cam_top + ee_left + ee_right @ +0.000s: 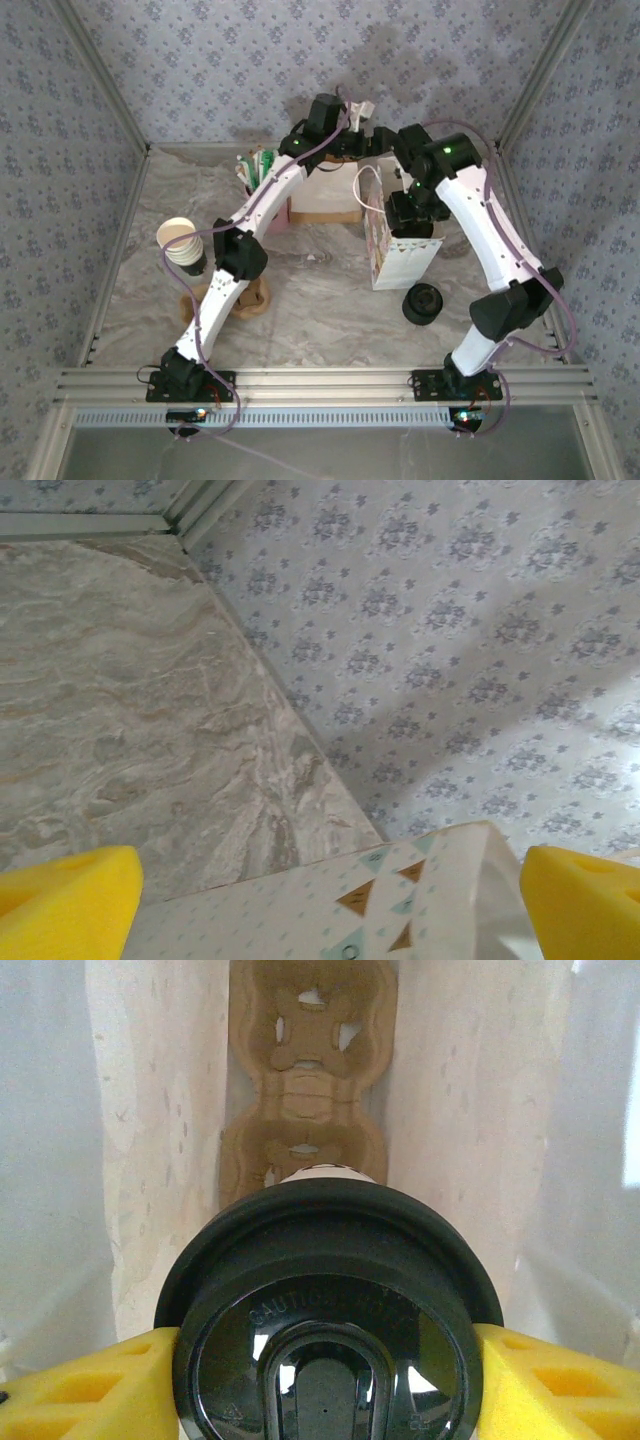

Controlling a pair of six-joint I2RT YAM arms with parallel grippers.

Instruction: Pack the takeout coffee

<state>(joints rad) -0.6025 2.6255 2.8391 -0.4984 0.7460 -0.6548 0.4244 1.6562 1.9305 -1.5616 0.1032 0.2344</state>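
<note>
The takeout coffee [325,1290], a cup under a glossy black lid, hangs inside the white paper bag [160,1140]. My right gripper [325,1380] is shut on it, a yellow finger pressed to each side of the lid. A brown cardboard carrier [308,1080] lies at the bag's bottom, below the cup. From above, the right gripper [413,215] reaches down into the standing bag [405,262]. My left gripper [330,900] is open, its yellow fingers [60,905] wide apart, and the bag's patterned top edge [400,890] lies between them without being pinched.
A squat pile of black lids [422,303] sits in front of the bag. A stack of lidless cream cups [180,240] stands at the left, with a brown carrier [252,297] near the left arm. A box [322,200] and a holder of sticks [258,168] stand at the back.
</note>
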